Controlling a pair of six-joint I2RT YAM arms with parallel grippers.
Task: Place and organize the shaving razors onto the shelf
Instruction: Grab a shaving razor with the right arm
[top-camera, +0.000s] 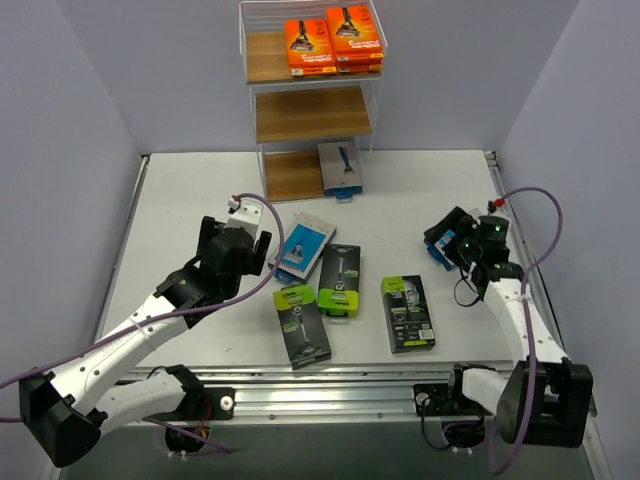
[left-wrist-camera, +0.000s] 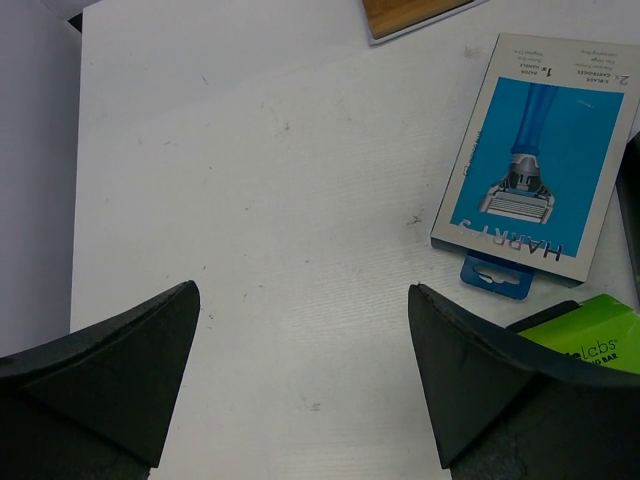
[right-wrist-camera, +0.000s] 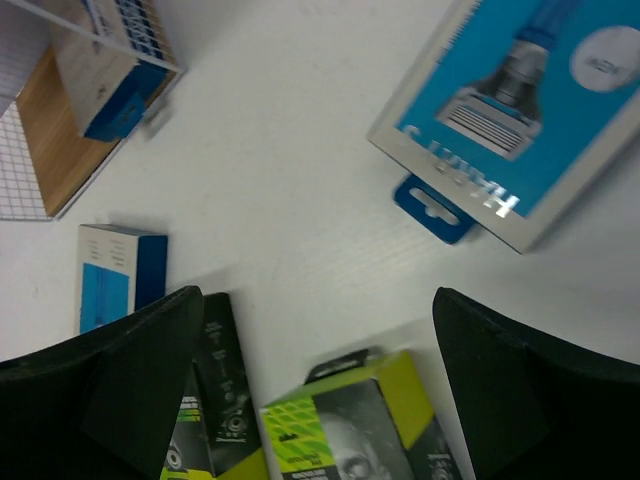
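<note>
The shelf (top-camera: 310, 112) stands at the back. Orange shaving razors (top-camera: 333, 42) are stacked on its fenced top tier, and a blue-and-white pack (top-camera: 340, 168) sits on the bottom board. On the table lie a blue-and-white pack (top-camera: 305, 245) and three black-and-lime packs (top-camera: 339, 280) (top-camera: 302, 322) (top-camera: 408, 312). My left gripper (top-camera: 262, 240) (left-wrist-camera: 302, 288) hovers open and holds nothing, just left of the blue-and-white pack (left-wrist-camera: 535, 160). My right gripper (top-camera: 447, 240) (right-wrist-camera: 318, 292) is open and holds nothing, with another blue-and-white pack (right-wrist-camera: 520, 110) lying flat close by it.
The shelf's middle board holds nothing. The right wrist view shows the shelf's bottom board (right-wrist-camera: 45, 130) at upper left and a lime pack (right-wrist-camera: 350, 420) below the fingers. A metal rail (top-camera: 330, 385) runs along the table's near edge, and grey walls close in both sides.
</note>
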